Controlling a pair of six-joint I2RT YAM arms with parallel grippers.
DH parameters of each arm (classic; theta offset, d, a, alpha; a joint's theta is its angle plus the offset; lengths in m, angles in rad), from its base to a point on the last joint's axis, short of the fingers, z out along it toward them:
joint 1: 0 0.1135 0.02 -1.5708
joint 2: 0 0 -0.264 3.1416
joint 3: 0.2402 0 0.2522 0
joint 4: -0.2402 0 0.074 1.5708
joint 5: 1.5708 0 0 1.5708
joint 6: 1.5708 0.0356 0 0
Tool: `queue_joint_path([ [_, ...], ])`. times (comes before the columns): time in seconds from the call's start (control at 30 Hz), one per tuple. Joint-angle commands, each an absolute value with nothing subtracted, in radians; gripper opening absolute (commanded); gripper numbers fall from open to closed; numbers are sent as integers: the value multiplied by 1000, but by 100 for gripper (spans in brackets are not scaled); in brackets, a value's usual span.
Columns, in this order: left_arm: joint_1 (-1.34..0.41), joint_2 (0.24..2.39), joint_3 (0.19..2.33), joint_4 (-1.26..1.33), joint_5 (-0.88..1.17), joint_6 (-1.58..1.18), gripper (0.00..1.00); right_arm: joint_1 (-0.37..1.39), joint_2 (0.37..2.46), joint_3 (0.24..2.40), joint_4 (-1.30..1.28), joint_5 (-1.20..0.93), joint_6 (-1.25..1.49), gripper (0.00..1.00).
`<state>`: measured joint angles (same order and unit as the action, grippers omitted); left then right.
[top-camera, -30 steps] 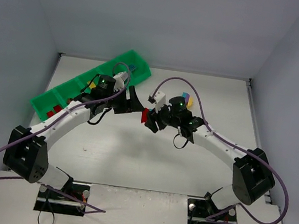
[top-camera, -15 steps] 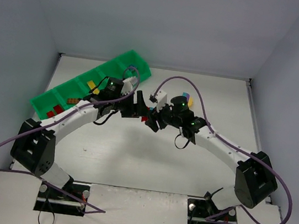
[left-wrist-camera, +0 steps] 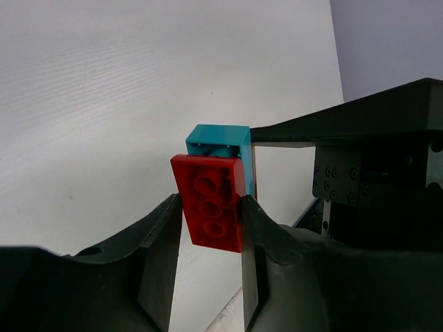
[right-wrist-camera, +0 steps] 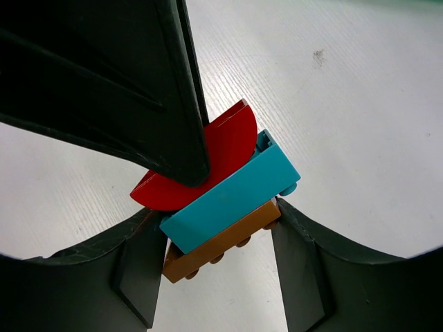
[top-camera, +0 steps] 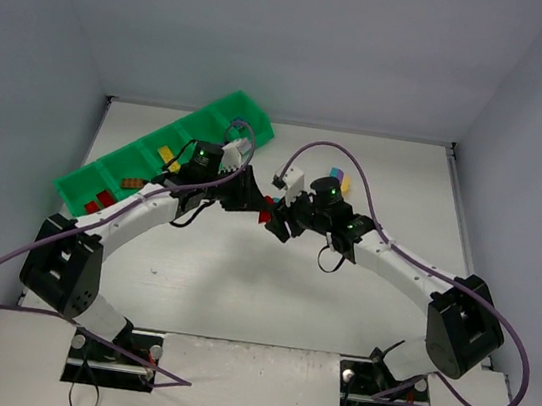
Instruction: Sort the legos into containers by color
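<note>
Top external: two grippers shared one stack of legos [top-camera: 269, 205] mid-table, right of the green tray [top-camera: 87, 182].
We saw the left gripper [left-wrist-camera: 211, 211] pinched on the red brick [left-wrist-camera: 211, 200], its long axis along the fingers and hollow underside facing that camera. The teal brick [right-wrist-camera: 232, 190] sat sandwiched behind it. The right gripper [right-wrist-camera: 218, 235] clamped the brown-orange brick [right-wrist-camera: 221, 245].

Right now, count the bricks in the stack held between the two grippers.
3. The red brick sits in the left gripper; the teal brick is in the middle; the brown-orange brick is in the right gripper. More may be hidden.
</note>
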<state>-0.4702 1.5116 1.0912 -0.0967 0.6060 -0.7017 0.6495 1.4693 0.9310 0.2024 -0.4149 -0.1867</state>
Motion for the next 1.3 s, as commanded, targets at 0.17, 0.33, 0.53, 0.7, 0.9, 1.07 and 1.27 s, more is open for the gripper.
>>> queue_joint_path([
  [0.17,-466,1500,1060,130,722,-709,36,649,1394,937,275,-456,-195,0],
  [0.33,-456,1499,1055,129,739,-677,39,638,1384,936,276,-480,-195,0],
  [0.53,-436,1500,1043,181,828,-663,38,621,1359,933,276,-514,-195,0],
  [0.7,-417,1494,1032,219,877,-675,24,611,1348,920,276,-515,-195,0],
  [0.9,-374,1496,1042,218,957,-701,3,589,1325,876,291,-502,-199,0],
  [1.07,-348,1468,1060,140,962,-663,2,568,1316,853,291,-497,-199,0],
  [1.27,-255,1350,1112,-187,694,-499,3,566,1316,865,249,-476,-207,0],
])
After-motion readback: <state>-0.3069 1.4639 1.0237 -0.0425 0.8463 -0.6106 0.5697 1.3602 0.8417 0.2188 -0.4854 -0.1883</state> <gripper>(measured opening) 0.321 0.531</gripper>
